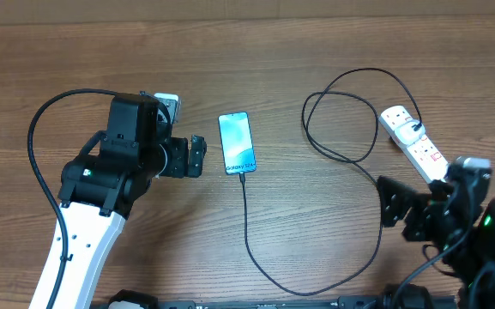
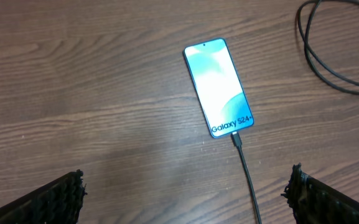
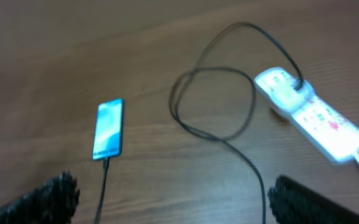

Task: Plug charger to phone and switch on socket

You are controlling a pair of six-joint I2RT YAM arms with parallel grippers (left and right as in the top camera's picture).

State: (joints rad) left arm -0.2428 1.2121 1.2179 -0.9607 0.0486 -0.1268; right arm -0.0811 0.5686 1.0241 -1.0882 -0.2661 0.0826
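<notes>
Tabletop [image 1: 230,51]: wood, carries everything.
Charger [image 1: 245,223]: limp, light black cable, looped from socket to phone, connector seated in the phone's lower edge.
Socket [image 1: 414,142]: rigid white strip, far right; probably slides unless its red switches [image 1: 434,157] are pressed squarely.
Phone [image 1: 237,142]: slim, slick, centre.
Left fingers [image 2: 58,199], right fingers [image 3: 55,196]: spread wide, empty.
</notes>
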